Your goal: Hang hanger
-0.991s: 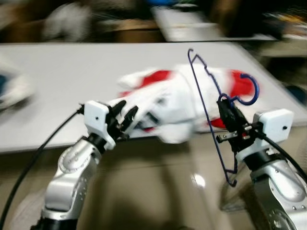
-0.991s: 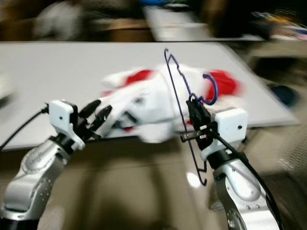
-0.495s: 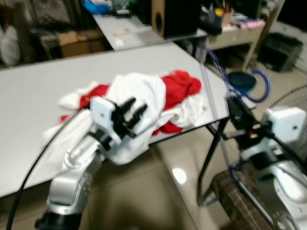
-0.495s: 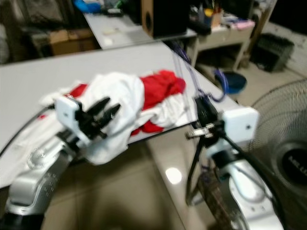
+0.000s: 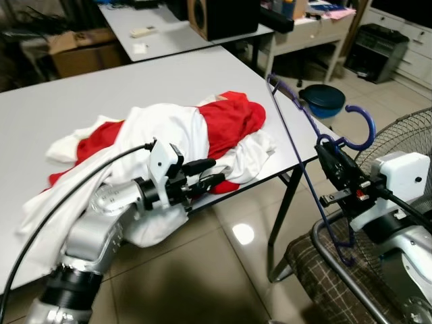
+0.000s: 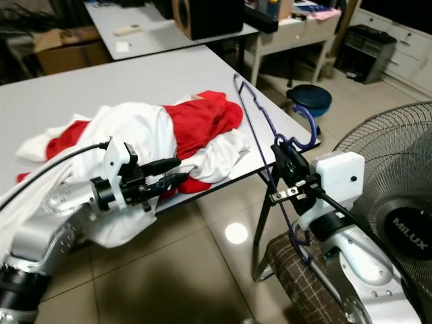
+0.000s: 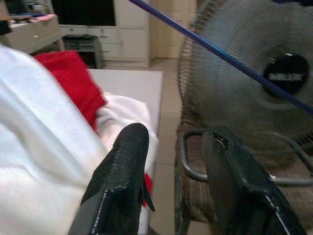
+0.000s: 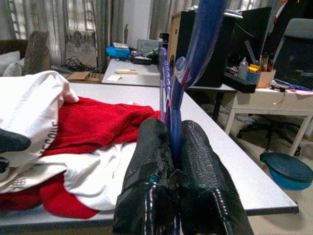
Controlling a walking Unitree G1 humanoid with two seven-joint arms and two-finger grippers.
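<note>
Left eye view, right tool [image 5: 329, 156] clenched on thin blue wire hanger [image 5: 291, 128], left tool [image 5: 210, 177] released beside red-and-white clothes [image 5: 182, 131] on grey desk [image 5: 81, 94]

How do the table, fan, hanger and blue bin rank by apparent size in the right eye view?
1. Table
2. Fan, though cropped and nearer the camera, so unsure
3. Hanger, long but thin
4. Blue bin, also farthest away
</note>
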